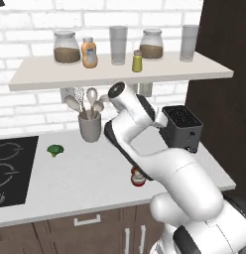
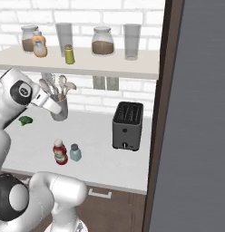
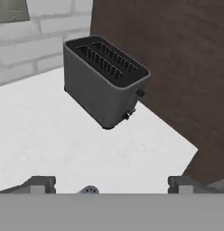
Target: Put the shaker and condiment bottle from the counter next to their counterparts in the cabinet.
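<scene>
The pale blue-grey shaker (image 2: pixel 75 152) stands upright on the white counter (image 2: pixel 100 154), right beside the red condiment bottle (image 2: pixel 60 152). In the left base view my arm hides all but part of the red bottle (image 1: pixel 138 178). My gripper (image 3: pixel 111 187) is open, its fingertips (image 3: pixel 41 184) far apart. The shaker's grey cap (image 3: pixel 89 190) peeks up between them, nearer the left tip and untouched. On the cabinet shelf (image 1: pixel 120 74) stand the counterparts, an orange bottle (image 1: pixel 89 52) and a yellow-green shaker (image 1: pixel 137 61).
A dark toaster (image 2: pixel 128 125) stands right of the two bottles, by a dark brown side wall (image 3: pixel 177 67). A grey utensil holder (image 1: pixel 90 124) and a broccoli floret (image 1: pixel 55 150) sit further left, and beyond them a cooktop (image 1: pixel 11 168). Jars and glasses share the shelf.
</scene>
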Controlling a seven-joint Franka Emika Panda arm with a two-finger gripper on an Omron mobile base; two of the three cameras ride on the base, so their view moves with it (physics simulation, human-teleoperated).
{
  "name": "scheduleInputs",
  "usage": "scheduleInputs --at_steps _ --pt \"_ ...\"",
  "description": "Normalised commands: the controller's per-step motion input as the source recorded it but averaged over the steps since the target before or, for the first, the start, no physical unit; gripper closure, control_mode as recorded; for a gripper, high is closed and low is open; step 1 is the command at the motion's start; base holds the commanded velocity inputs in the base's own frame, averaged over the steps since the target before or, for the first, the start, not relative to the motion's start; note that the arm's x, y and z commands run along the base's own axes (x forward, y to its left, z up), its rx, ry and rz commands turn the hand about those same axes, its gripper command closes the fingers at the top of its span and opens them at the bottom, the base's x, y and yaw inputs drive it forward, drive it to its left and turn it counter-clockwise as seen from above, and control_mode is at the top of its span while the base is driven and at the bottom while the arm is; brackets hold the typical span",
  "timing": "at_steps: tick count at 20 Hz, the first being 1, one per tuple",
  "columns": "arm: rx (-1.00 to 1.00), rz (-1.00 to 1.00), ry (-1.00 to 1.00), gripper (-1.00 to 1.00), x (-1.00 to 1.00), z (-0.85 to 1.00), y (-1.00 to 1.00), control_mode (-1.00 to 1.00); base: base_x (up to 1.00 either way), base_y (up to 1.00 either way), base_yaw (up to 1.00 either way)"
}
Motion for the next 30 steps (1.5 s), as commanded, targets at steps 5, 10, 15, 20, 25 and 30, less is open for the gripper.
scheduleInputs --at_steps 5,10,15,20,25,30 --pt "-0.11 -0.72 -0.22 -1.0 0.31 -0.39 0.48 -1.0 0.0 0.0 0.0" --pt "-0.02 -0.62 -0.24 -1.0 0.0 -0.5 0.48 -1.0 0.0 0.0 0.0" --pt "0.07 -0.43 -0.16 -1.0 -0.03 -0.65 0.34 -1.0 0.0 0.0 0.0" --pt "0.0 -0.03 -0.01 -1.0 0.0 0.0 0.0 -1.0 0.0 0.0 0.0" --pt "-0.01 0.0 0.0 -1.0 -0.04 -0.32 0.0 -1.0 0.0 0.0 0.0" --pt "-0.19 0.0 0.0 -1.0 -0.05 -0.66 0.0 -1.0 0.0 0.0 0.0"
